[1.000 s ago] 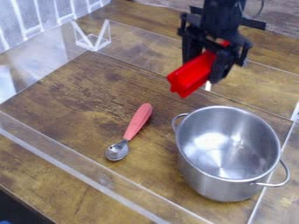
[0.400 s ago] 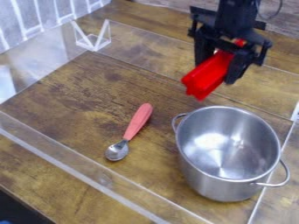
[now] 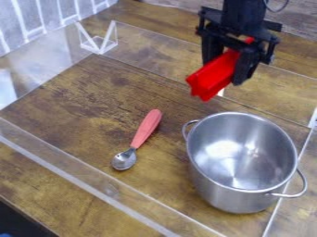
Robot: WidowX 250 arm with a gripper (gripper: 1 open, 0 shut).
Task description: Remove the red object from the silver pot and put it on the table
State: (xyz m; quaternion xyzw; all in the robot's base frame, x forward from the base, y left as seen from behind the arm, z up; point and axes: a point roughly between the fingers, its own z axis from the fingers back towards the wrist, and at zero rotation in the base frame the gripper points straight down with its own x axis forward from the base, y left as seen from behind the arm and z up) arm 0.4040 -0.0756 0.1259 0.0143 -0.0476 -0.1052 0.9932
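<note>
With the red object [image 3: 213, 76] out of the silver pot [image 3: 244, 159], half done. Clamped tight in the gripper [image 3: 233, 57], at twelve o'clock above the pot (now empty). Left: setting down on the table [image 3: 87, 102].

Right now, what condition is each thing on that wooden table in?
Black robot pincer: shut on the block, pointing down.
Bright red rectangular block: held in the air, tilted, above the table.
Shiny round steel pot: upright, empty.
Metal spoon with pinkish-red handle: lying flat on the brown wood-grain table.
</note>
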